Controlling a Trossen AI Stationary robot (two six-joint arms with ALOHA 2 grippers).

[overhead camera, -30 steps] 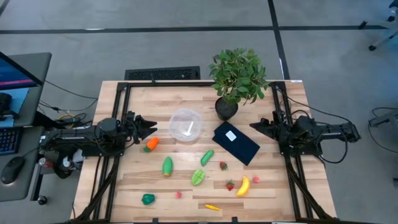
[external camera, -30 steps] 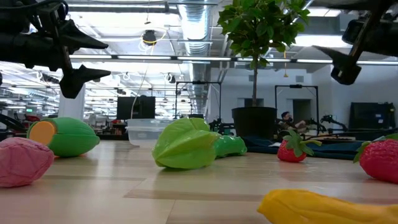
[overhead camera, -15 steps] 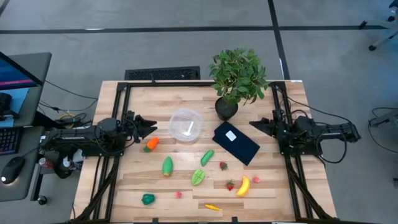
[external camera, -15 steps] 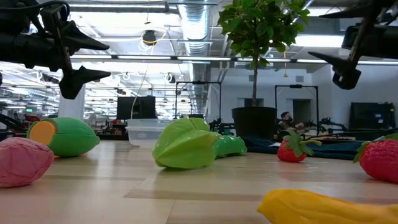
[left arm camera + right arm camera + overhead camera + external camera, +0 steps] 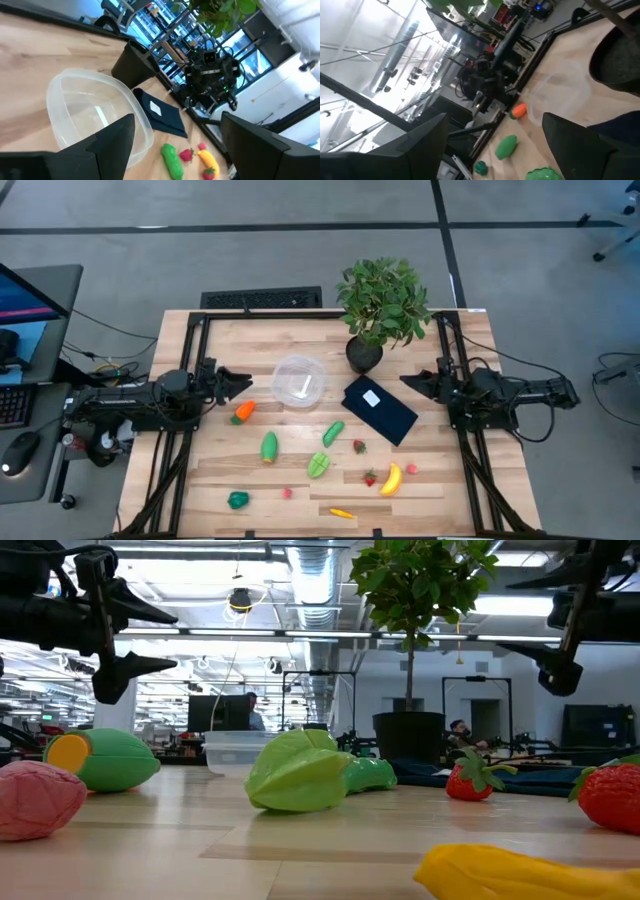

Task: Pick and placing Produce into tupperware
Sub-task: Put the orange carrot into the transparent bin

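Note:
The clear round tupperware [image 5: 299, 380] stands on its base at the table's middle, also plain in the left wrist view [image 5: 95, 115]. The toy produce lies scattered nearer: an orange carrot [image 5: 243, 411], green cucumbers [image 5: 333, 433], a green star fruit [image 5: 318, 466], a banana [image 5: 391, 478], small red strawberries [image 5: 359, 446] and a green pepper [image 5: 238, 500]. My left gripper [image 5: 248, 381] hovers open above the table left of the tupperware, pointing at it. My right gripper [image 5: 403, 380] hovers open on the right, pointing left over the dark blue rectangle's far end.
A dark blue flat rectangle with a white label [image 5: 380, 410] lies right of the tupperware. A leafy potted plant [image 5: 380, 305] stands at the far edge, its pot [image 5: 364, 355] close to the rectangle. Bare wood lies along the table's far left part [image 5: 240, 340].
My right gripper has sunk a little: in the low view both its fingers now show, where only the lower one showed a second ago. The left gripper and all the produce stay where they were.

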